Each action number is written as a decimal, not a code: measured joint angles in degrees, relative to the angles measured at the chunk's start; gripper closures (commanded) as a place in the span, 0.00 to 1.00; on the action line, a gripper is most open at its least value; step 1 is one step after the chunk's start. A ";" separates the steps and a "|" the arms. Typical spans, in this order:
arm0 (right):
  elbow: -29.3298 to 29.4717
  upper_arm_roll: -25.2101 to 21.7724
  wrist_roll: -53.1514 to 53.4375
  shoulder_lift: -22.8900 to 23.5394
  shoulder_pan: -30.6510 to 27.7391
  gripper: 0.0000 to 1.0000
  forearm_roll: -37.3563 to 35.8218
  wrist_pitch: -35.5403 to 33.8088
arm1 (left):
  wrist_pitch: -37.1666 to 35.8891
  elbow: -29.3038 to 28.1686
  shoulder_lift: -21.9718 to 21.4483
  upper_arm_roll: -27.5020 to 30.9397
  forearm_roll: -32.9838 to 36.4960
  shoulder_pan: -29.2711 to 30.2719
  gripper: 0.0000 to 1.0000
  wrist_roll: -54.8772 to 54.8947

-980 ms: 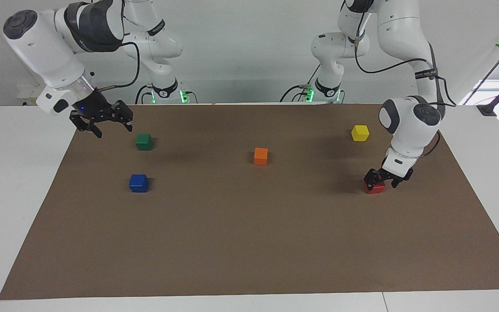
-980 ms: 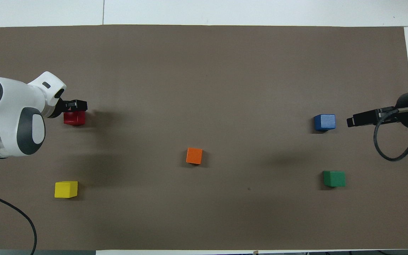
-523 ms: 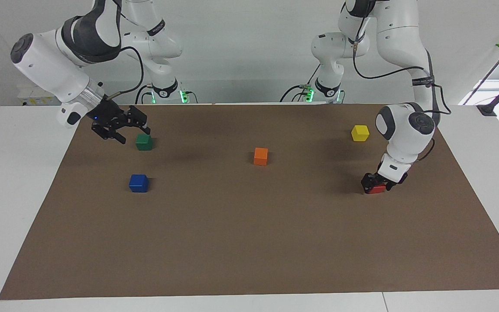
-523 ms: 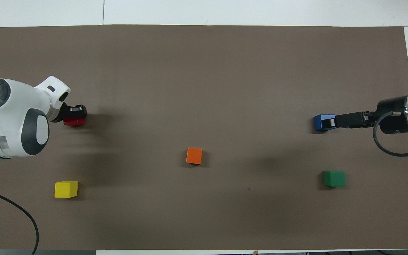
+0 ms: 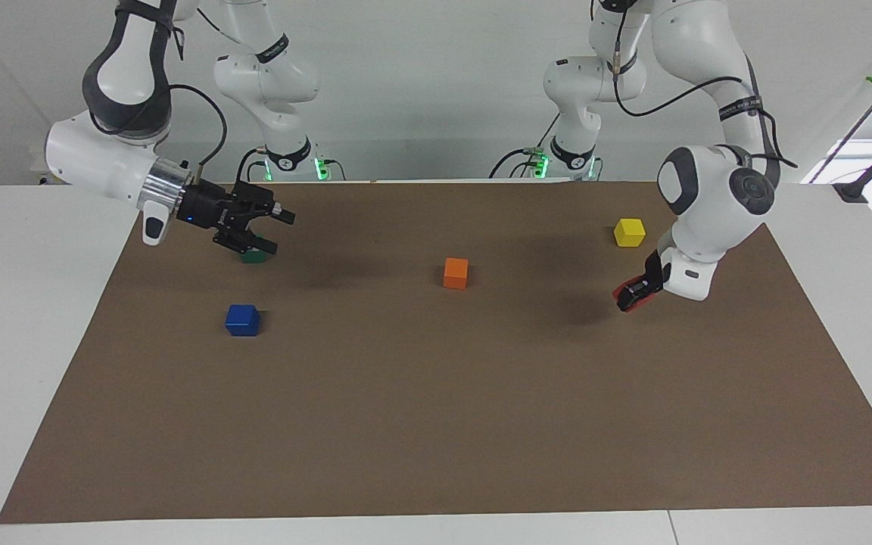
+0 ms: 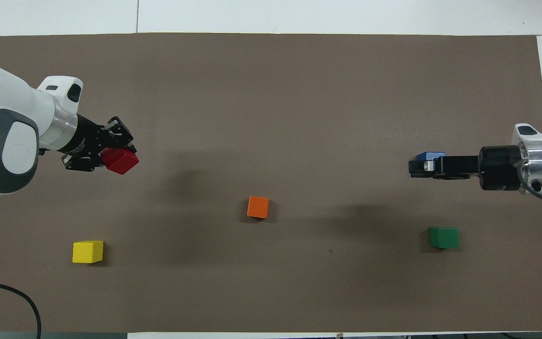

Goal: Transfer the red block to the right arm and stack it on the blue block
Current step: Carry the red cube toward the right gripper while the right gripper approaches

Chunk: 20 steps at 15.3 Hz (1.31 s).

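Observation:
My left gripper (image 5: pixel 632 294) is shut on the red block (image 5: pixel 621 291) and holds it tilted a little above the mat, beside the yellow cube. In the overhead view the red block (image 6: pixel 121 161) shows between the left gripper's (image 6: pixel 115 157) fingers. My right gripper (image 5: pixel 275 232) is open and empty, held level in the air near the blue block. In the overhead view the right gripper (image 6: pixel 416 168) covers part of the blue block (image 6: pixel 430 155). The blue block (image 5: pixel 242 319) sits alone on the mat at the right arm's end.
A brown mat (image 5: pixel 436 424) covers the table. An orange cube (image 5: pixel 456 272) sits mid-table. A yellow cube (image 5: pixel 629 232) sits at the left arm's end, near the robots. A green cube (image 6: pixel 443 237) sits nearer to the robots than the blue block.
My left gripper shut on the red block and lifted it off the mat, tilting toward the middle. My right gripper swung from the mat's edge toward the middle and levelled out.

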 measured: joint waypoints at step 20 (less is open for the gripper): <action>-13.65 0.78 -26.83 16.10 14.96 0.00 44.47 -37.36 | 30.80 -10.31 -11.66 -4.40 -38.05 -26.69 1.00 -57.45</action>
